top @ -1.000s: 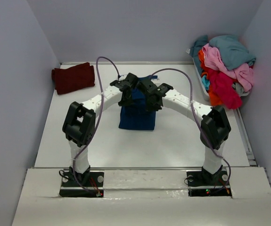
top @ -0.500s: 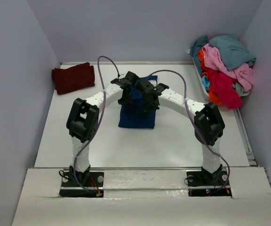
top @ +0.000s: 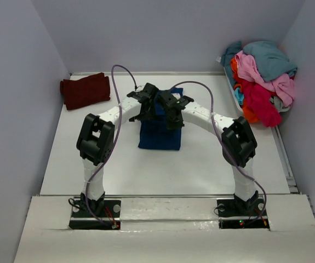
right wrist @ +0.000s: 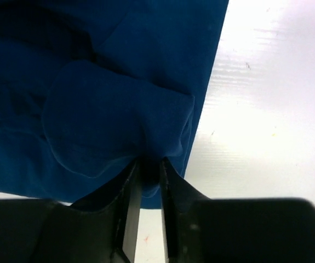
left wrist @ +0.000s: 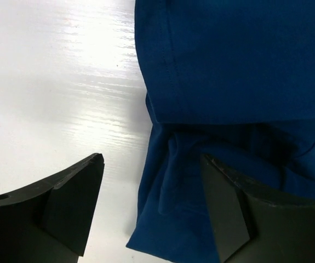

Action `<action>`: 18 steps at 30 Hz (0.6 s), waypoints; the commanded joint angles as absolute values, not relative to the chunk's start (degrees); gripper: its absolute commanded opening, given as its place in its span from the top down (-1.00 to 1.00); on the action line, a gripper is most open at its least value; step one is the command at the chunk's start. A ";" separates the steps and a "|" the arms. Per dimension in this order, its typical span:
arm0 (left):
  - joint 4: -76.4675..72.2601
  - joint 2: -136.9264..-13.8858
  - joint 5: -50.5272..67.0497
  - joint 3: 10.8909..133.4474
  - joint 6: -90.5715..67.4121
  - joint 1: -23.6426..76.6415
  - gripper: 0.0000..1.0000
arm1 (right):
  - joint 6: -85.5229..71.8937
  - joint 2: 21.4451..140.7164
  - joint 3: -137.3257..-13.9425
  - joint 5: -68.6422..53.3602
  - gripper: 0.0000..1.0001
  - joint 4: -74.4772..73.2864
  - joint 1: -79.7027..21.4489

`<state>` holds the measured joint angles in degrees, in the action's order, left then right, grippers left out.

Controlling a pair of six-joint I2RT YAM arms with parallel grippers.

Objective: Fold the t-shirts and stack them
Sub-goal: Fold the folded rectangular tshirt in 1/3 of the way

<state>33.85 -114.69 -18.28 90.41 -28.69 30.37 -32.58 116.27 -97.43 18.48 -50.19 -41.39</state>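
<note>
**Operator:** Blue t-shirt [top: 158, 134]: position and condition?

**Technician:** It lies on the white table [top: 201, 170], partly folded into a rough rectangle. Both arms reach over its far end. The near end lies flat and uncovered.

**Operator:** Left gripper [left wrist: 152, 211]: finger state?

**Technician:** Fingers apart. They straddle the left edge of the blue t-shirt, one finger over bare table and the other over bunched cloth. No cloth is pinched between them. The wrist view does not show whether either finger touches the surface.

**Operator:** Right gripper [right wrist: 149, 172]: finger state?

**Technician:** Fingers drawn almost together, slightly open around a small fold of the blue t-shirt at its right edge. The cloth puckers into a rounded bulge just ahead of the fingertips. Bare table shows to the right of that edge.

**Operator:** Other garments?

**Technician:** A maroon t-shirt [top: 85, 90], folded, lies well apart to the far left of the blue t-shirt. A loose heap of t-shirts [top: 264, 74] in teal, pink, red and orange sits well apart to the far right of the blue t-shirt.
</note>
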 commanded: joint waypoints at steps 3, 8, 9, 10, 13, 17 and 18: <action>34.45 -115.84 -20.39 94.30 -28.12 30.15 -0.73 | -30.68 119.44 -104.58 20.74 0.31 -51.76 -40.17; 33.75 -113.56 -20.48 93.52 -27.51 30.15 -0.74 | -29.71 119.88 -108.02 22.06 0.05 -51.77 -39.64; 33.66 -113.47 -20.74 93.52 -27.42 30.15 -0.74 | -29.27 119.97 -108.28 21.97 0.03 -51.51 -38.94; 33.92 -113.55 -21.00 93.69 -27.51 30.15 -0.74 | -29.09 120.49 -108.54 21.80 0.03 -51.24 -38.94; 34.10 -113.56 -20.92 94.13 -27.42 30.15 -0.75 | -28.48 122.07 -111.35 21.71 0.03 -51.59 -37.80; 33.40 -112.06 -21.27 94.22 -27.51 30.15 -0.74 | -27.42 123.84 -114.60 21.80 0.03 -52.73 -37.79; 33.57 -111.80 -21.18 94.48 -27.51 30.15 -0.74 | -27.94 124.45 -116.44 21.71 0.03 -53.87 -37.27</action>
